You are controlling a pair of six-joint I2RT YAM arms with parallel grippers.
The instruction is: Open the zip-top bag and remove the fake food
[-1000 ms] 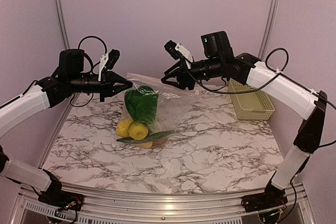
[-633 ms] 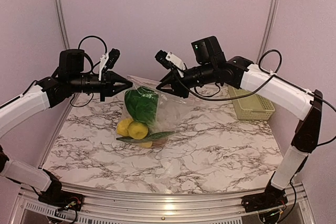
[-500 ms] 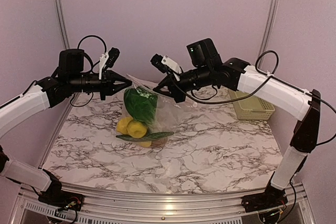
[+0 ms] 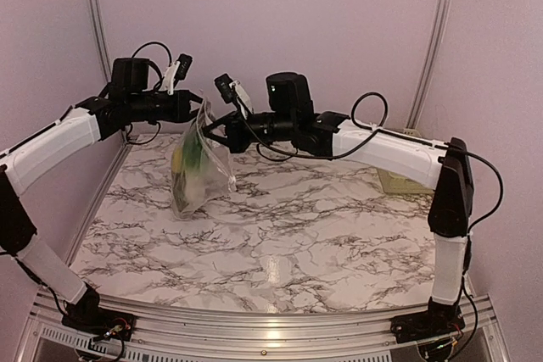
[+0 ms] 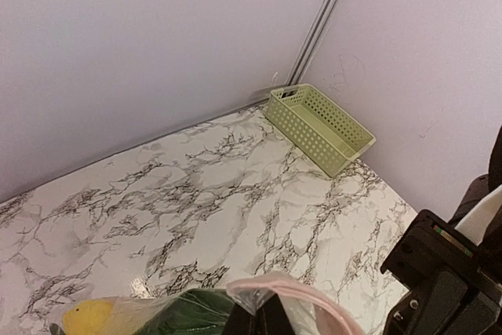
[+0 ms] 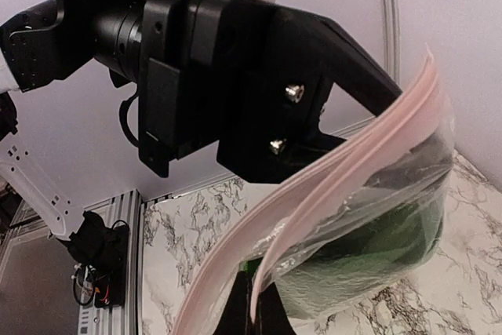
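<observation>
The zip-top bag hangs above the back left of the marble table, held at its top edge between both grippers. The fake food sits inside it: a leafy green and a yellow lemon show through. My left gripper is shut on the bag's top corner; in the left wrist view its tips pinch the pinkish zip strip. My right gripper is shut on one lip of the strip, which has parted from the other lip. The leafy green fills the bag below.
A pale green slatted basket stands at the back right by the wall, mostly hidden behind my right arm in the top view. The left gripper's black body sits just beyond the bag in the right wrist view.
My right arm swung left to the bag and shut on its strip. My left gripper stayed shut on the top corner. The bag stayed off the table and still hangs.
</observation>
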